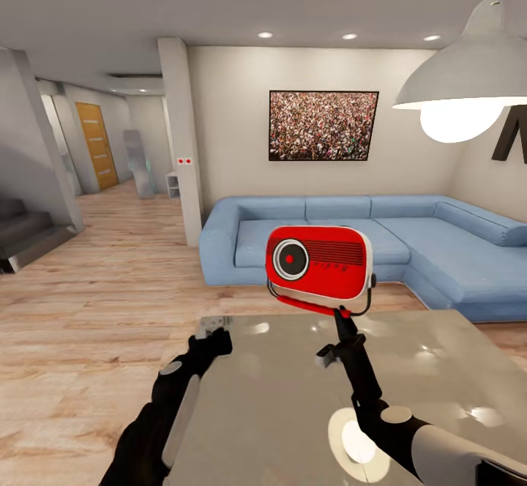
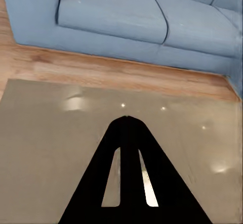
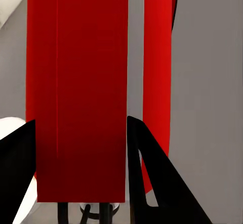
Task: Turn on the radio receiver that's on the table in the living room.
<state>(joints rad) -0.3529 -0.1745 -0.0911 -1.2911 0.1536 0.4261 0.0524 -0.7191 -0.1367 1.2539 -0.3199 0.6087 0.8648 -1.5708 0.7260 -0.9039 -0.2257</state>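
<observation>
Radio receiver [image 1: 319, 265] aloft above table [image 1: 439, 369], dial facing the robot | right gripper [image 1: 342, 319] clamped on it from directly below | left gripper [image 1: 217, 335] pinched empty, lower left, farther off.

The radio receiver [image 1: 319, 267] hides part of the sofa [image 1: 439, 241] behind it.

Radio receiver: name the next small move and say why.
Probably bring the left tool up to the dial. The radio receiver is lifted above the table, gripped from below by the right tool, its front facing the camera. The left tool is shut, low over the table, and free to press.
</observation>
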